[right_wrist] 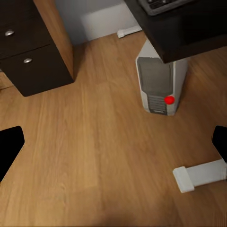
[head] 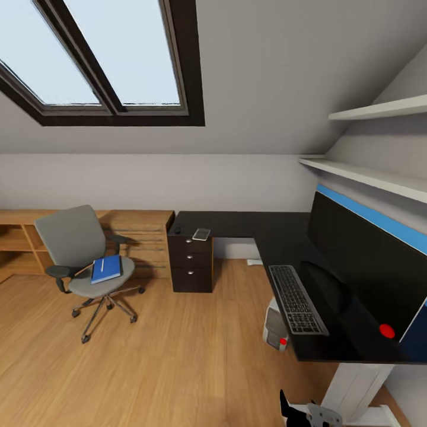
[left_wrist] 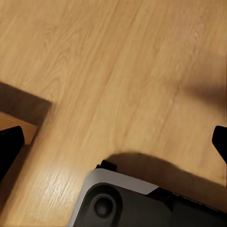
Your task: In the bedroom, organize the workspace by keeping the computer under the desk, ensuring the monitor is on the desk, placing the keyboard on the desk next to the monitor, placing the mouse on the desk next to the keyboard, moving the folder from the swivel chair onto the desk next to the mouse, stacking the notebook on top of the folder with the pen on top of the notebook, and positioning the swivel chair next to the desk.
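folder (head: 106, 268) on swivel chair (head: 89, 261) seat, left-centre of head frame, long axis running away from camera | left gripper (left_wrist: 113, 142) and right gripper (right_wrist: 113, 146) both spread, empty, over floor | folder well apart, left-arm side

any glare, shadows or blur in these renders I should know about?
Head view: bright skylight, black desk blends with the monitor stand, straight edges bow from wide-angle distortion. Left wrist view: dark shadow on the floor beside the robot base, soft focus. Right wrist view: computer sharp, shaded under the desk.
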Tool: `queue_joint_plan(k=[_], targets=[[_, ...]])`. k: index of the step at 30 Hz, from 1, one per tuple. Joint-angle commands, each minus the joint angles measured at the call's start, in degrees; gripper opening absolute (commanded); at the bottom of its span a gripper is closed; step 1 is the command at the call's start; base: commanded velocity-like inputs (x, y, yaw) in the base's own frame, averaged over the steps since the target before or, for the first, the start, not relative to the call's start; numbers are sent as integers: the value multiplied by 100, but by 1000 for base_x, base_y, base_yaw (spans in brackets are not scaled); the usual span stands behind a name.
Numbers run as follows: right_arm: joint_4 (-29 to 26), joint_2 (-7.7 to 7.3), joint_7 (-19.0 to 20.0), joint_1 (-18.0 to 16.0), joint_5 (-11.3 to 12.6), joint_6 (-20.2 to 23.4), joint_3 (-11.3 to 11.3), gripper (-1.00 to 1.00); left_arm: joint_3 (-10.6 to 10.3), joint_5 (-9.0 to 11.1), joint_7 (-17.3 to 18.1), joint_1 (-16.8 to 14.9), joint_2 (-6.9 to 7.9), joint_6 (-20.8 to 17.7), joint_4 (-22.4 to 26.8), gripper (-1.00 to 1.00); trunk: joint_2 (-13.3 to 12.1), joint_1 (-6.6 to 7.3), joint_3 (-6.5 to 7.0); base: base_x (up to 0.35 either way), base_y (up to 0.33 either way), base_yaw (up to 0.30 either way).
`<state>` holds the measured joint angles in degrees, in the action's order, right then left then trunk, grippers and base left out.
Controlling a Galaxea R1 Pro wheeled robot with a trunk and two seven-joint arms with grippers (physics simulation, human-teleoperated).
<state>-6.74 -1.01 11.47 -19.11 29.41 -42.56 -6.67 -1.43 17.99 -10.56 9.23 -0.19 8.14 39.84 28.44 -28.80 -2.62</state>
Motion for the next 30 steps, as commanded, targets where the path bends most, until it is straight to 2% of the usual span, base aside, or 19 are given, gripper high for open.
queue_joint_plan(k=[1,8,30], targets=[[6,-1,21,-5,62,-26,-46,100,-16,39,-25,0,2,14,7,100,9,-6,-10,311,139,0],[14,12,21,-5,57,-50,-57,100,-16,38,-25,0,2,12,7,100,9,-6,-10,320,75,129],[105,13,21,-5,51,-42,-70,100,-16,39,-25,0,-4,12,7,100,9,-6,-10,332,23,262]])
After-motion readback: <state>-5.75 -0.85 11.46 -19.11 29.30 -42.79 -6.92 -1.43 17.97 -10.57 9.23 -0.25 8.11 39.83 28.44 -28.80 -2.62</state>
